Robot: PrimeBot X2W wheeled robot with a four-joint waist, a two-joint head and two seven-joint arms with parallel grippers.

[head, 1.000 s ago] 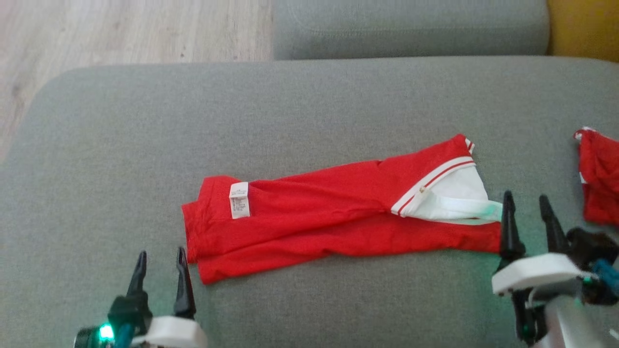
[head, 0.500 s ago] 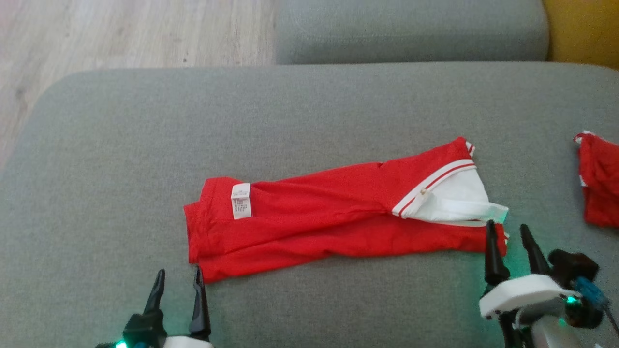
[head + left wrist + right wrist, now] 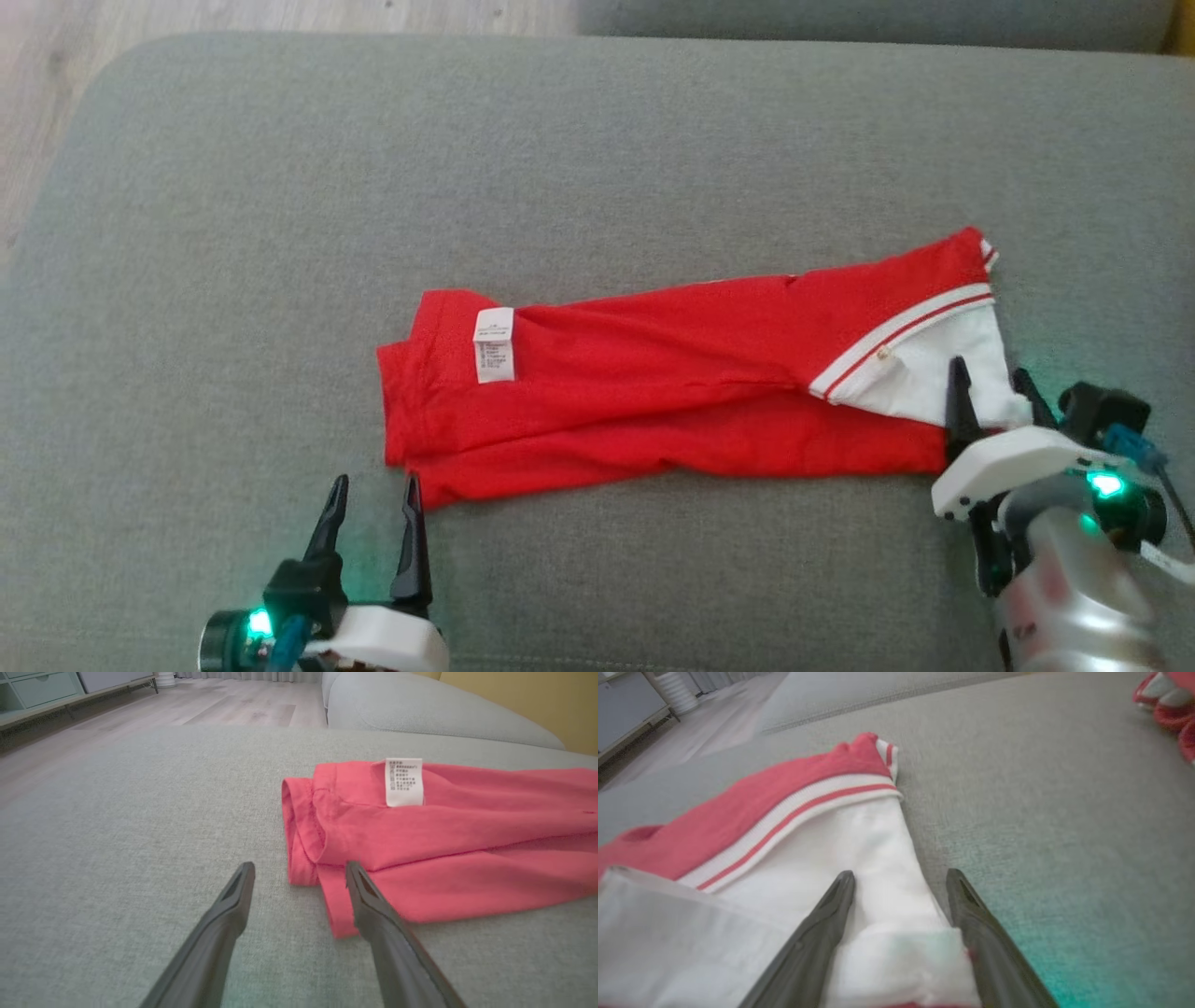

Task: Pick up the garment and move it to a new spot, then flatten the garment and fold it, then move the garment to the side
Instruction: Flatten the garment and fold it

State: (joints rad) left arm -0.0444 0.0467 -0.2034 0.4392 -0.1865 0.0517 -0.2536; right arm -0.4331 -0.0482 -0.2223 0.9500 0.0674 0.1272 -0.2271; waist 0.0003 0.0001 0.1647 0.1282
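At lower left of the head view, the left gripper [image 3: 375, 480] stands with jaws wide apart and grips nothing. Its fingers point at the near left corner of the garment [image 3: 653, 373]. In the left wrist view, one finger of the left gripper [image 3: 300, 865] overlaps that corner's hem and the other lies over bare cushion [image 3: 117, 835]. Contact with the cloth cannot be confirmed.

At lower right of the head view, the right gripper [image 3: 987, 369] is likewise spread wide. In the right wrist view, the white collar [image 3: 840, 858] lies between the two fingers of this gripper [image 3: 900, 873], and the jaws are not closed on it.

The garment is red with a white collar [image 3: 920, 373] edged by a red stripe. It lies folded into a long strip across the centre of the grey cushion [image 3: 597, 140], running slightly uphill to the right.

A white label [image 3: 494, 344] is sewn near the strip's left end. The left wrist view shows several lines of small print on the label [image 3: 404, 781], too small to read.

A second red item [image 3: 1171, 709] sits at upper right of the right wrist view, well apart.
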